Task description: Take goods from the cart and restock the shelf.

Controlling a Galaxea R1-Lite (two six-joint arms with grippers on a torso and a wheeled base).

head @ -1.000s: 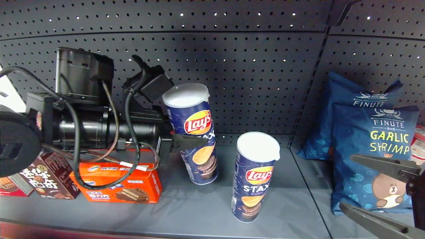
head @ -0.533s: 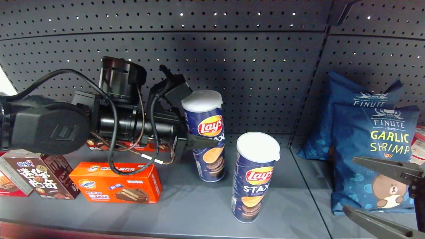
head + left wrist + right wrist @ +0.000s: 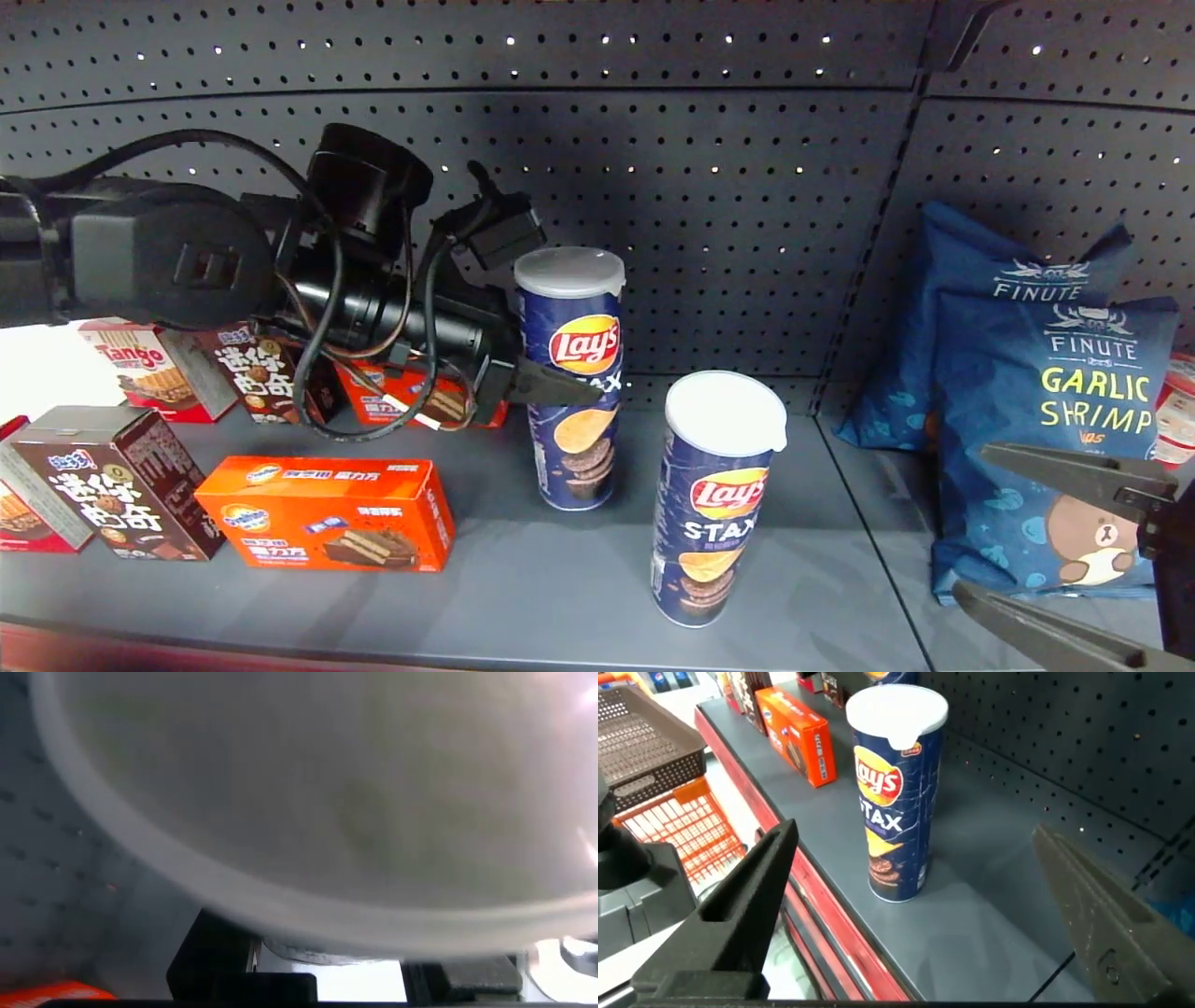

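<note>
Start at the far left of the shelf (image 3: 560,588). You see brown snack boxes (image 3: 112,481) at the front and a red-and-white box (image 3: 154,369) behind them. Next is a flat orange box (image 3: 327,513) lying near the front edge.

Your left gripper (image 3: 568,385) comes in from the left, above those boxes. Its jaws are closed on the back chip can (image 3: 574,299), around the middle. You can see one dark finger (image 3: 551,387) across the front of the can. The can stands straight up near the back wall (image 3: 728,187), with its bottom down at the shelf floor. In the left wrist view, its pale lid (image 3: 327,812) is very close to the camera.

Just to the right and closer to you stands the front chip can (image 3: 714,504). It is upright and nothing holds it. The two cans are near each other but not touching.

Further right, blue snack bags (image 3: 1055,401) lean against the back wall.

Your right gripper (image 3: 1064,537) is at the far right, in front of the bags. Its jaws are wide open and hold nothing.
</note>
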